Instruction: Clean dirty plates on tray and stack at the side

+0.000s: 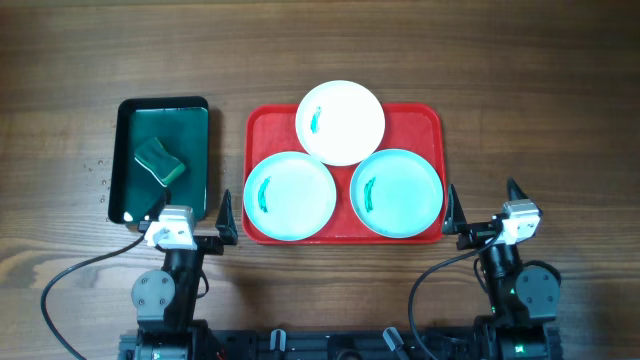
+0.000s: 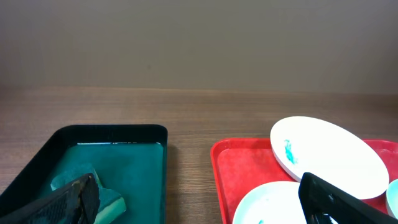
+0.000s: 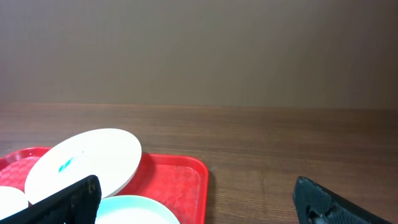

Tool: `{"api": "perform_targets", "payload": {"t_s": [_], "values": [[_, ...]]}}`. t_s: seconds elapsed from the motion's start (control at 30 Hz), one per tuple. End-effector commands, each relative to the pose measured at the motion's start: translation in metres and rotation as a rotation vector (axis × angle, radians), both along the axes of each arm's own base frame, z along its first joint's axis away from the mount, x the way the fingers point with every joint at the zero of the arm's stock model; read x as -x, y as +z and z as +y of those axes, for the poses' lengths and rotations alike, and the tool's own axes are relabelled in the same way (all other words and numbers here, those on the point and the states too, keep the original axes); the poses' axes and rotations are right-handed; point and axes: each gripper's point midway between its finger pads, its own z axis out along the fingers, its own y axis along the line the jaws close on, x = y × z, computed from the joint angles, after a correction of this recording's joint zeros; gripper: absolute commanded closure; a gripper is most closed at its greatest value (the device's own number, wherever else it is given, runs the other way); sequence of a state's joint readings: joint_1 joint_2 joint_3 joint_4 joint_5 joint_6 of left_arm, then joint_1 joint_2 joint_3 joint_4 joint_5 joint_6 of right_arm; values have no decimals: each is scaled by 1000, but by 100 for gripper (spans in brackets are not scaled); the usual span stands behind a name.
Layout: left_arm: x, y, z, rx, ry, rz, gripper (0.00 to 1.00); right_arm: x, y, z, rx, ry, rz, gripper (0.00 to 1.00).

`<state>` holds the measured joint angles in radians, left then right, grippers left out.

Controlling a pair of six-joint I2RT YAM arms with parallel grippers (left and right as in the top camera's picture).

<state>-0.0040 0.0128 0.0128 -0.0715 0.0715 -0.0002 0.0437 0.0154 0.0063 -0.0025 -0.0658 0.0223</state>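
The red tray (image 1: 272, 126) holds three plates, each with a green smear. The white plate (image 1: 345, 125) sits at the back, overlapping two turquoise plates, one front left (image 1: 295, 200) and one front right (image 1: 402, 195). The tray (image 2: 239, 171) and white plate (image 2: 336, 155) also show in the left wrist view, and in the right wrist view the tray (image 3: 180, 180) and white plate (image 3: 93, 158). My left gripper (image 1: 204, 228) is open and empty near the tray's front left corner. My right gripper (image 1: 484, 222) is open and empty to the right of the tray's front right corner.
A dark green narrow tray (image 1: 128, 170) stands left of the red tray and holds a green sponge (image 1: 161, 162). It also shows in the left wrist view (image 2: 140, 174) with the sponge (image 2: 106, 199). Bare wood table lies to the right of the red tray.
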Motion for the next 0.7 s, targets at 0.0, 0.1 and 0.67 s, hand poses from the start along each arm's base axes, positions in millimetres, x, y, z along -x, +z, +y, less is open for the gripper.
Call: {"api": "perform_targets", "payload": {"t_s": [0.0, 0.1, 0.67], "values": [[0, -2, 4, -20, 18, -1, 0, 0, 3, -3, -10, -13, -13, 0], [0, -2, 4, -20, 18, -1, 0, 0, 3, -3, -10, -13, -13, 0], [100, 194, -99, 85, -702, -622, 0, 0, 3, -3, -10, -13, -13, 0]]}}
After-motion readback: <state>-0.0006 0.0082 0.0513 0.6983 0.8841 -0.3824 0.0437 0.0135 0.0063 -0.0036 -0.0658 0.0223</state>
